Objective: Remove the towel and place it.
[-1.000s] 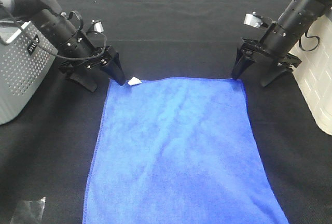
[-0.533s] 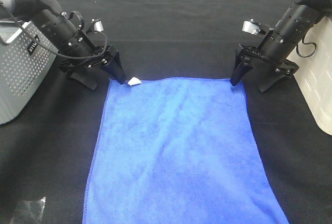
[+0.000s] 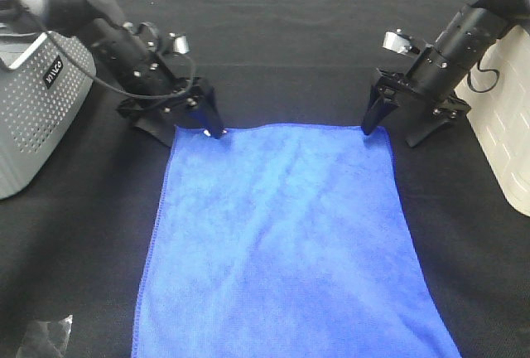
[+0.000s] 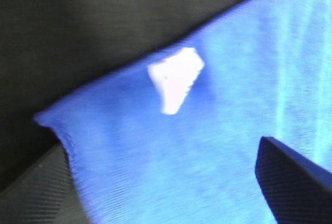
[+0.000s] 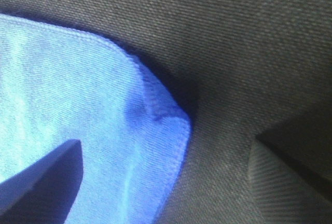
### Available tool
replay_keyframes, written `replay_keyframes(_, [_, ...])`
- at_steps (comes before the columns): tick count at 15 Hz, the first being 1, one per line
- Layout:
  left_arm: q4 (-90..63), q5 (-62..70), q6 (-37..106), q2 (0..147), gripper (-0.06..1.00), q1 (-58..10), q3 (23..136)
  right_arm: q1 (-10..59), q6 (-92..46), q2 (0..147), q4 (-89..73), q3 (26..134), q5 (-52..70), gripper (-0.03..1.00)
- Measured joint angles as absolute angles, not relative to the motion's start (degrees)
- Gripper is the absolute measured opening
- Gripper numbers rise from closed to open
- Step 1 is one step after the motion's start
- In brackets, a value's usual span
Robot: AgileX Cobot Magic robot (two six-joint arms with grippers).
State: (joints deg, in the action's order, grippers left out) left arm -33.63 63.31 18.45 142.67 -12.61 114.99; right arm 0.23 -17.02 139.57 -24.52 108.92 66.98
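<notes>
Left end effector, apart, newly astride towel corner; tag plain in wrist view.

The high view is bright, evenly lit from above and sharp across the frame. The towel shows a saturated blue with faint pale streaks of sheen, while the black worktop swallows the light and shows little texture. The white bin at the right edge is nearly washed out. Shadows are soft and short, pooling under the left pincer and the right pincer. The left wrist view is smeared and soft throughout, and its white tag is blown out. The right wrist view is crisp on weave and stitching, with a dark shadow beside the towel's corner, and its fingers are fairly sharp.
</notes>
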Motion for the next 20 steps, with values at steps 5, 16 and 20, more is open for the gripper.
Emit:
replay_keyframes(5, [-33.6,62.2,16.0,142.8,0.77,-15.9,115.0,4.1,-17.0,139.6,-24.3,108.9,65.1,0.77])
replay_keyframes(16, [-31.2,60.8,15.2,143.1,0.02,-16.3,115.0,6.6,-16.9,140.3,-20.3,108.7,60.3,0.0])
replay_keyframes(20, [-26.4,60.4,15.2,143.0,0.0,-16.3,115.0,7.2,-16.9,140.1,-17.9,108.9,60.2,0.0])
